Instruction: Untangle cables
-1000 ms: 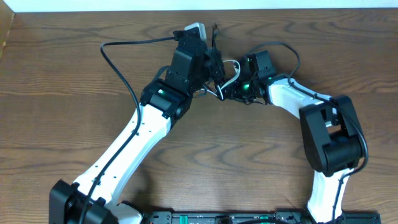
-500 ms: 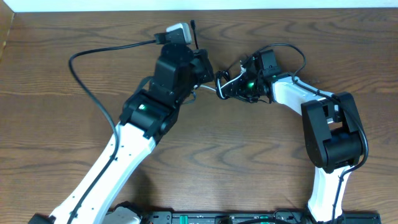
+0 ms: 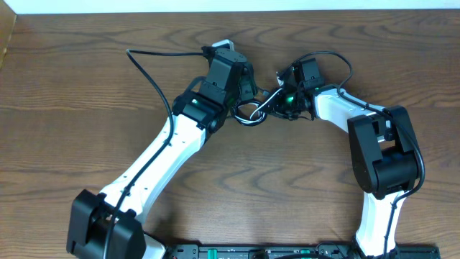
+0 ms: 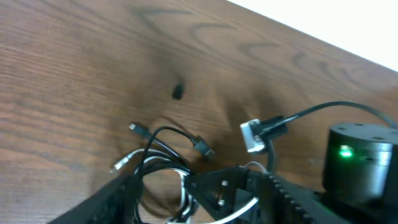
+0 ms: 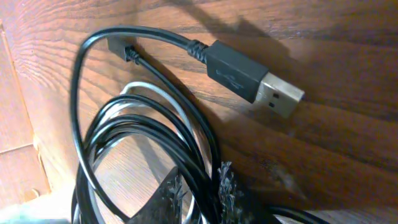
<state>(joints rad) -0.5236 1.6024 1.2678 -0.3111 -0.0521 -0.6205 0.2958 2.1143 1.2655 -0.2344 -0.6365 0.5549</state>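
Observation:
The black cable (image 5: 79,106) and the white cable (image 5: 155,93) lie in tangled loops on the wooden table (image 3: 86,86), between the two arms. The black cable's USB plug (image 5: 255,74) is raised off the wood. My right gripper (image 5: 202,190) is shut on the bundled strands, mostly black ones. In the overhead view it (image 3: 274,105) sits just right of the loops (image 3: 250,115). My left gripper (image 4: 200,186) stands open, its fingers (image 4: 121,196) straddling the cable loops (image 4: 165,134) and the right gripper's finger. From overhead it (image 3: 248,95) hangs over the tangle's far left side.
Thick black arm wires arc over the table behind both wrists (image 3: 154,61). A grey connector (image 4: 252,134) on a black wire sits by the right wrist. A small dark mark (image 4: 177,92) shows on the wood beyond the cables. The table's far edge meets a white wall.
My left gripper has opened and its arm has swung back over the tangle. The right gripper has closed tighter on the strands and barely moved.

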